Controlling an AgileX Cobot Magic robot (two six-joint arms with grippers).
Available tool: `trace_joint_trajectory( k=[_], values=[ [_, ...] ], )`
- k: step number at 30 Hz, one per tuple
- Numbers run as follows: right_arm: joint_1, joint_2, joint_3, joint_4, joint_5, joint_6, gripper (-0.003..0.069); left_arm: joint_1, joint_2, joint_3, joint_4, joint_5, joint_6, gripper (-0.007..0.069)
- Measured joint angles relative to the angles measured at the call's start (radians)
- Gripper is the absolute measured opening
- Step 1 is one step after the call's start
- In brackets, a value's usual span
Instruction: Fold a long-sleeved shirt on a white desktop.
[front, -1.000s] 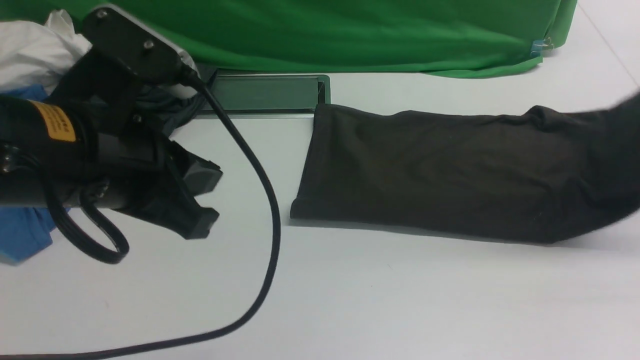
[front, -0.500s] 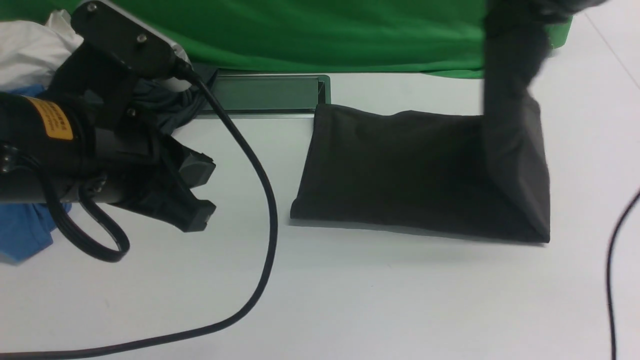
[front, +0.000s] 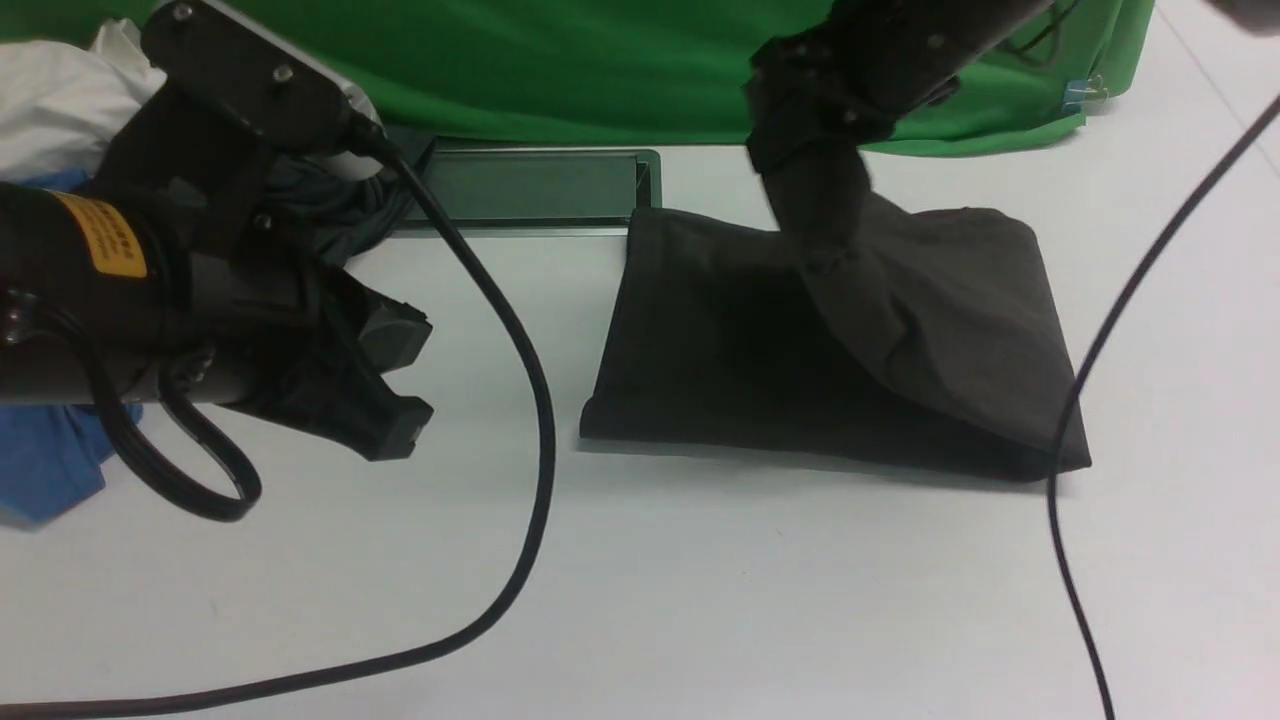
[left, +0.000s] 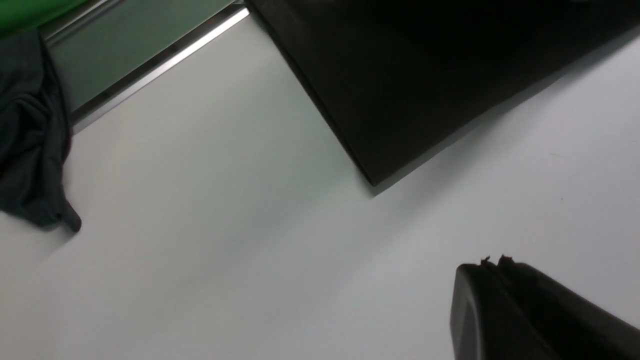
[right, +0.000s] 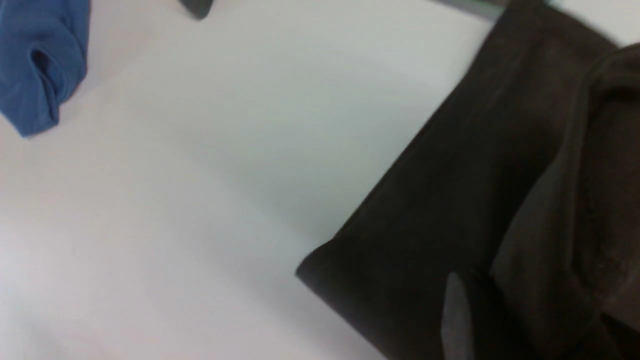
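The long-sleeved shirt lies as a dark brownish-black band on the white desktop, its print hidden. Its right end is lifted and drawn leftward over the rest, forming a sloping flap. My right gripper hangs above the shirt's back middle, shut on that flap's edge. In the right wrist view a grey finger presses against the dark cloth. My left gripper hovers left of the shirt, shut and holding nothing; the left wrist view shows its tips together near the shirt's corner.
A grey cable hatch lies behind the shirt's left end. At the far left are a dark grey garment, a blue shirt and white cloth. Green backdrop lines the back. Black cables trail across the desktop.
My right gripper has swung in from the right, carrying the shirt's right end up and leftward over the body. The left arm has hardly moved.
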Motion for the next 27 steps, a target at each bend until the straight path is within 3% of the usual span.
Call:
trace_joint_trajectory(
  k=[5, 12, 14, 16, 18, 19, 20, 22, 23, 26, 27],
  values=[
    [0.025, 0.010, -0.002, 0.007, -0.020, 0.028, 0.0129, 0.000, 0.000, 0.000, 0.000, -0.001, 0.000, 0.0017],
    [0.034, 0.006, -0.075, 0.053, 0.017, 0.099, 0.0534, 0.000, 0.000, 0.000, 0.000, -0.001, -0.001, 0.0017],
    [0.027, -0.017, -0.083, 0.039, 0.021, 0.102, 0.0552, 0.000, 0.000, 0.000, 0.000, -0.001, -0.001, 0.0017],
    [0.018, -0.057, -0.078, -0.016, 0.022, 0.101, 0.0507, 0.000, 0.000, 0.000, 0.000, 0.000, -0.001, 0.0017],
    [0.008, -0.140, -0.037, -0.159, 0.022, 0.101, 0.0395, 0.000, 0.000, 0.000, 0.000, 0.000, -0.001, 0.0017],
    [0.006, -0.148, -0.031, -0.159, 0.021, 0.101, 0.0384, 0.000, 0.000, 0.000, 0.000, -0.001, -0.001, 0.0017],
    [-0.002, -0.223, 0.043, -0.304, 0.021, 0.113, 0.0272, 0.000, 0.000, 0.000, -0.001, -0.012, -0.001, 0.0017],
    [-0.008, -0.259, 0.105, -0.364, 0.020, 0.125, 0.0212, 0.000, 0.002, 0.000, -0.007, -0.029, -0.001, 0.0017],
    [-0.016, -0.289, 0.163, -0.411, 0.014, 0.133, 0.0148, 0.000, 0.011, 0.000, -0.022, -0.055, -0.001, 0.0017],
    [-0.049, -0.326, 0.339, -0.479, -0.063, 0.137, 0.0048, 0.000, 0.075, 0.000, -0.146, -0.197, 0.051, 0.0017],
    [-0.067, -0.321, 0.415, -0.486, -0.140, 0.139, 0.0029, 0.000, 0.117, -0.005, -0.224, -0.253, 0.119, 0.0017]
  ],
)
